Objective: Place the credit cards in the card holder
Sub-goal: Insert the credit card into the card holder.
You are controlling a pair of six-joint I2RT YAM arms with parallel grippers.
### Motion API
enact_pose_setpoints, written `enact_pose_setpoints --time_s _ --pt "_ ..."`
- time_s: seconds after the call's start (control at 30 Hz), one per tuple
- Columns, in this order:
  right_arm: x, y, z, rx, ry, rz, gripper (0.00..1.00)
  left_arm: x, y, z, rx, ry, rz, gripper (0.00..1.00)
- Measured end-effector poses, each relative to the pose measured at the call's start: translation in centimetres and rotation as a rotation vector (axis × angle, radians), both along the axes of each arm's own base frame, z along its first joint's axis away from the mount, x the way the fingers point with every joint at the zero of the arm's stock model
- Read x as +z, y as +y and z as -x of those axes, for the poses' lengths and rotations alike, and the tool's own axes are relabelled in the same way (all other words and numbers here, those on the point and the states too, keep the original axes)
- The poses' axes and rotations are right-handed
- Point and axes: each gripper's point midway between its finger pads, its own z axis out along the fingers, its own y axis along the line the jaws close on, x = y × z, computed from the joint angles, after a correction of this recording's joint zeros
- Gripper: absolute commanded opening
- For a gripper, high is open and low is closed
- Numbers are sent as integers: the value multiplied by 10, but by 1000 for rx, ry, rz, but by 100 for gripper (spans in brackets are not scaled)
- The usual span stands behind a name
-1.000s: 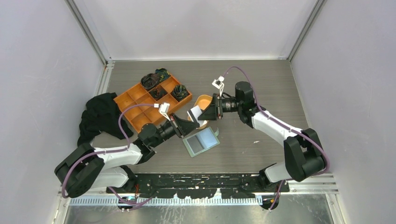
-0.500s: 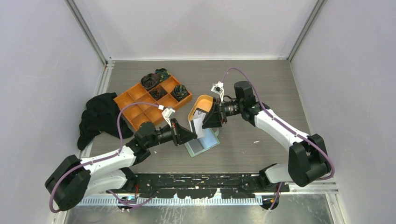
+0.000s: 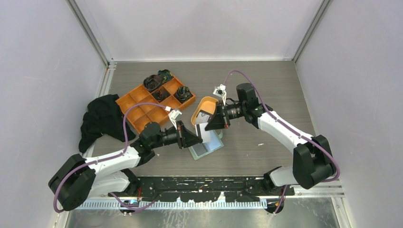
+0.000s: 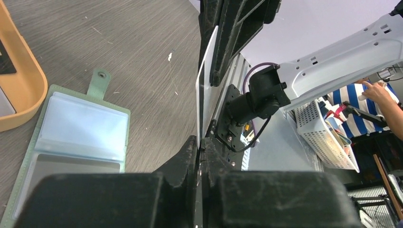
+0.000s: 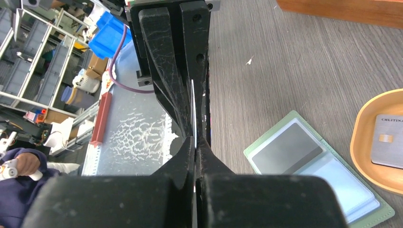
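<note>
There, the right gripper [image 3: 212, 124] has snapped shut on the white credit card [image 3: 203, 132] the left gripper [image 3: 194, 137] also pinches. Handover brewing, over the open card holder [image 3: 209, 147].

1. The table [image 3: 266, 85] looks like grey wood-grain laminate, matt
2. The card holder [image 4: 81, 128] has a dull sage-green leathery cover and glossy, see-through bluish pockets
3. Near the card holder, the white card [image 4: 204, 95] looks like thin, smooth plastic
4. The right gripper [image 5: 195, 145] has black matt fingers [image 5: 178, 166], scuffed and scratched
5. Beside the card holder, the orange dish [image 4: 33, 80] is smooth satin plastic
6. Left of the card holder, the black cloth [image 3: 102, 118] is soft and matt
</note>
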Motion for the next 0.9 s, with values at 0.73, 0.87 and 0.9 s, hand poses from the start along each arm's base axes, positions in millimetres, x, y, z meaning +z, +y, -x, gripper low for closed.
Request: enact_pose_setpoints --time_s 0.73,0.87,0.9 --pt "-64 -44 -26 -137 206 309 1 -126 70 -55 416 290 -443 15" --pt "-65 -50 -28 -148 204 326 1 -153 60 -63 393 381 -491 13" --pt "-66 -51 -28 -149 204 328 1 -154 53 -68 382 392 -481 12"
